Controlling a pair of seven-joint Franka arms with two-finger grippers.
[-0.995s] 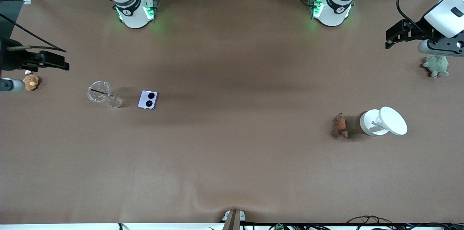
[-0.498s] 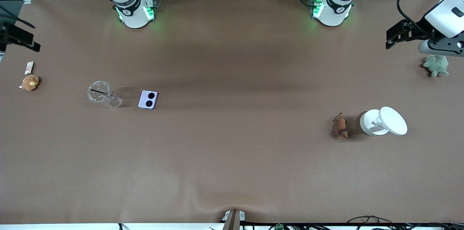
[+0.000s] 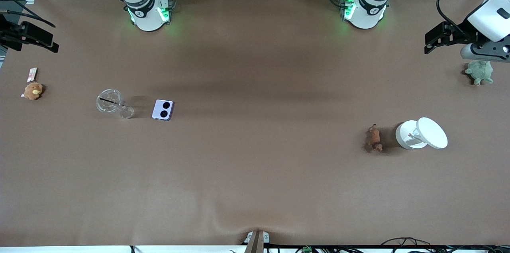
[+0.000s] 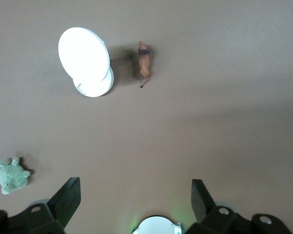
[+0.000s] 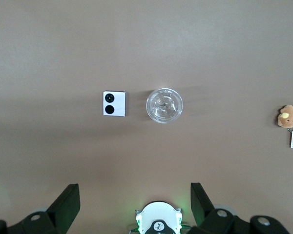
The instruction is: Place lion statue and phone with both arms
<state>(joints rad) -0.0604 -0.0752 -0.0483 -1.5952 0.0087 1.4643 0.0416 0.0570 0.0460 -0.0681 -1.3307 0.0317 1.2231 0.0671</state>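
The lion [image 3: 374, 138] lies on the worktop toward the left arm's end, just beside a white stand [image 3: 421, 133] with a tilted round disc. Its long axis runs toward and away from the front camera, not along the worktop's length. The phone [image 3: 163, 109] lies flat, face down, toward the right arm's end, just beside a clear stand [image 3: 112, 102]. Both items are untouched.

The left claw [image 4: 134, 202] hangs high at its own end of the worktop, above a green turtle [image 3: 479, 71], fingers spread wide and empty. The lion lies well apart from it, in toward the worktop's middle and nearer the front camera. The right claw [image 5: 134, 201] hangs at the worktop's edge at its own end, fingers likewise wide apart and empty. The phone lies well apart from it, in the same sense. An orange plush [image 3: 33, 91] with a tag sits near that edge.

Judgement: neither pick has begun. The left arm is nearer the lion, the right nearer the phone. The left claw would best close across the lion's narrow body.
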